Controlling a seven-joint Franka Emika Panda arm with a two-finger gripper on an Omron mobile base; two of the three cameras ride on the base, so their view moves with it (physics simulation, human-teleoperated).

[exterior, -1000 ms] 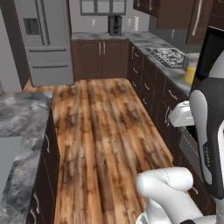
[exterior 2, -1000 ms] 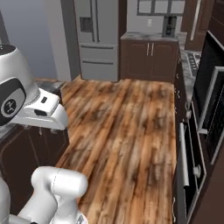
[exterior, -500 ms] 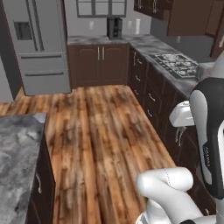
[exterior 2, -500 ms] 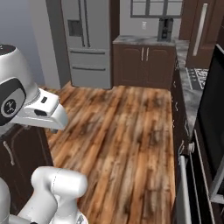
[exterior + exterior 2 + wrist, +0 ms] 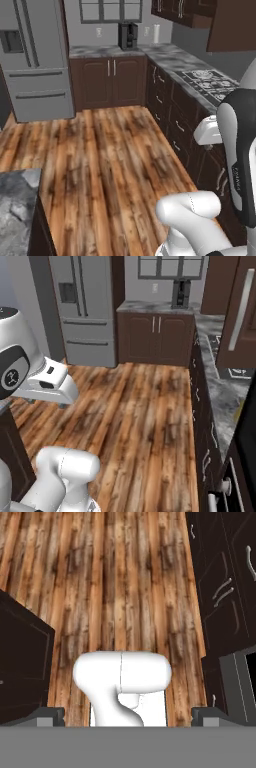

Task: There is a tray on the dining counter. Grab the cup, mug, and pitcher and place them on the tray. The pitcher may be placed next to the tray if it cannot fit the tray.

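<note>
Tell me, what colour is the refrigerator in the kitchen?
The refrigerator is plain light grey, like steel. It shows best in the left base view.

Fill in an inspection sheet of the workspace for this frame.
Surface: corner of a grey marbled counter on a dark base, possibly the dining counter.
Job's things: nothing seen beyond that counter corner and part of a yellow item on the right-hand counter, possibly one of the vessels.
Clutter: nothing seen.
Grippers: hand open, fingertips wide apart, nothing between them, pointed down at the floor.
Cables: nothing seen.
Surroundings: wood plank floor; steel fridge; dark cabinets under a stone countertop with a coffee machine; stove on the right-hand run.
</note>
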